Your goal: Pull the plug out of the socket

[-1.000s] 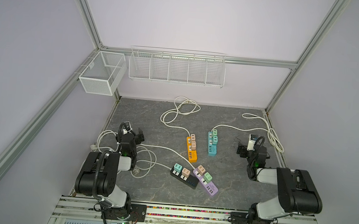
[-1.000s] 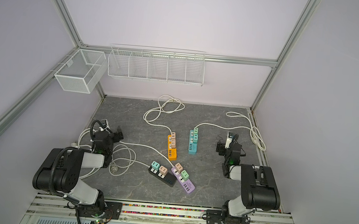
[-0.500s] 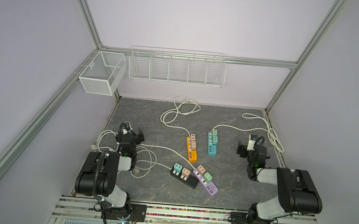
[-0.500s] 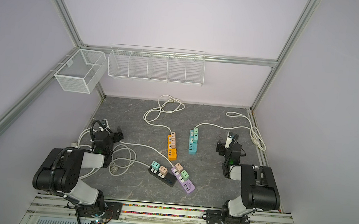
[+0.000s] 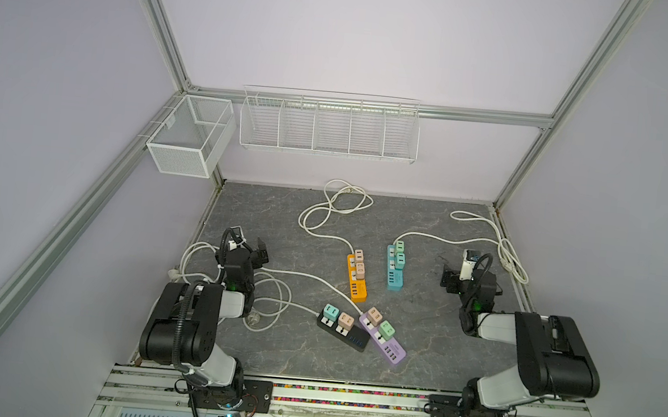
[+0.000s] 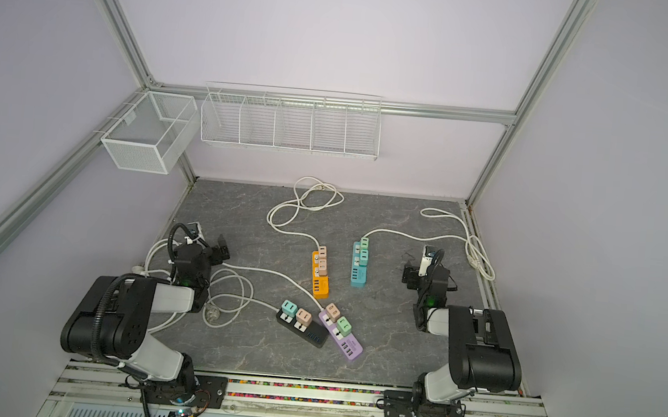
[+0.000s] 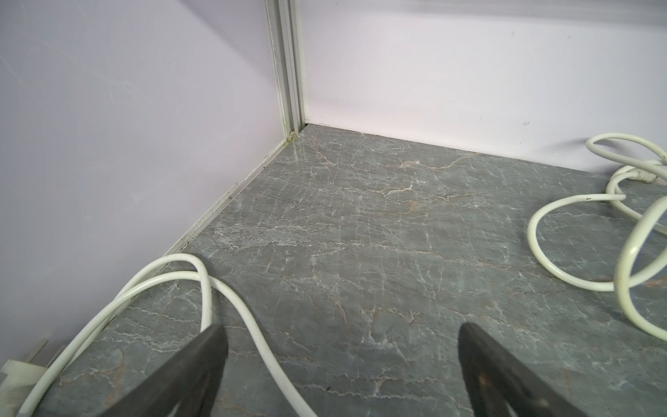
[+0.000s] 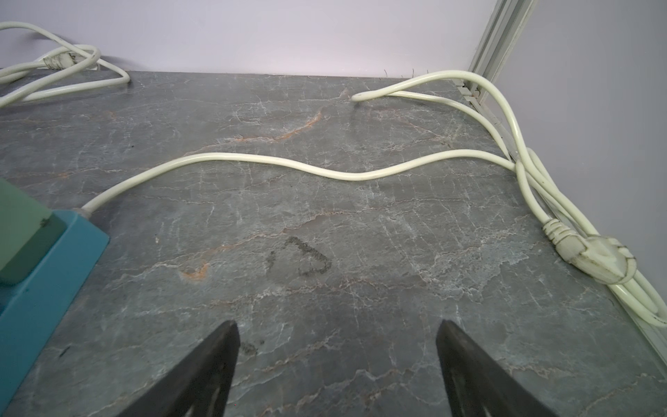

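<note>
Still, left gripper [image 7: 341,326] and right gripper [image 8: 336,322] stay open.

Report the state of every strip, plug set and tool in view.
orange strip, two peach plugs seated.
blue strip, green-and-teal plugs seated.
black strip, teal-and-peach plugs seated.
purple strip, peach-and-green plugs seated.
left tool, open, holding nothing.
right tool, open, holding nothing.
</note>
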Robot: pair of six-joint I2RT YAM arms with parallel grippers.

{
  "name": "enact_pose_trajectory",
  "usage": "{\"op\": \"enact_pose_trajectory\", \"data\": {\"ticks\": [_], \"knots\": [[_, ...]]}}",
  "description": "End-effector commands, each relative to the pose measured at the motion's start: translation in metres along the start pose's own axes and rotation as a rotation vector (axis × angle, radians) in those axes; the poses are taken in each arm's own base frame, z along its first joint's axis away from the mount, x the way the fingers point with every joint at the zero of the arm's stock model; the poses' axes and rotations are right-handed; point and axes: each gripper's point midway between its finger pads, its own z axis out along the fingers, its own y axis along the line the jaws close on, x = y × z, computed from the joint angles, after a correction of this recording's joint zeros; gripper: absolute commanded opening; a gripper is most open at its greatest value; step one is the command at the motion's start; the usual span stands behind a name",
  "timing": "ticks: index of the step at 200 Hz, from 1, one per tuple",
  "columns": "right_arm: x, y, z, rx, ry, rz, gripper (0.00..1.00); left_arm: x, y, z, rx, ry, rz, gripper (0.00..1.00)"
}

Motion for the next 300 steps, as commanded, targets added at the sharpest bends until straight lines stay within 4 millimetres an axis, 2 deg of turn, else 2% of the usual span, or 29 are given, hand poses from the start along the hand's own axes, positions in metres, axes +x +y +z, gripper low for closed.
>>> {"op": "enact_pose_trajectory", "data": {"ticks": [1,102,130,193,231,261,271,300], "knots": [[-0.012,0.001,0.000,-0.005,-0.040,-0.018,0.88,-0.003,0.001,-0.002,-0.005,-0.020,-0.012,1.00],[-0.017,0.003,-0.003,0.019,-0.046,-0.042,0.88,-0.008,-0.001,-0.008,0.014,-0.042,-0.015,1.00],[-0.023,0.000,-0.005,0.035,-0.028,-0.037,0.88,-0.017,-0.001,-0.013,0.023,-0.046,-0.012,1.00],[-0.041,-0.003,-0.027,0.046,-0.006,0.013,0.88,-0.050,0.003,-0.036,0.018,-0.020,-0.095,1.00],[-0.053,-0.012,-0.038,0.089,0.025,0.098,0.88,-0.071,0.010,-0.054,-0.006,0.005,-0.205,1.00],[-0.066,-0.021,-0.057,0.119,0.038,0.293,0.88,-0.089,0.012,-0.071,0.005,-0.003,-0.337,1.00],[-0.069,-0.019,-0.061,0.111,0.061,0.356,0.89,-0.090,0.013,-0.074,0.008,-0.007,-0.370,1.00],[-0.074,0.002,-0.068,-0.003,0.129,0.446,0.89,-0.084,0.012,-0.083,0.040,-0.001,-0.510,1.00]]}}
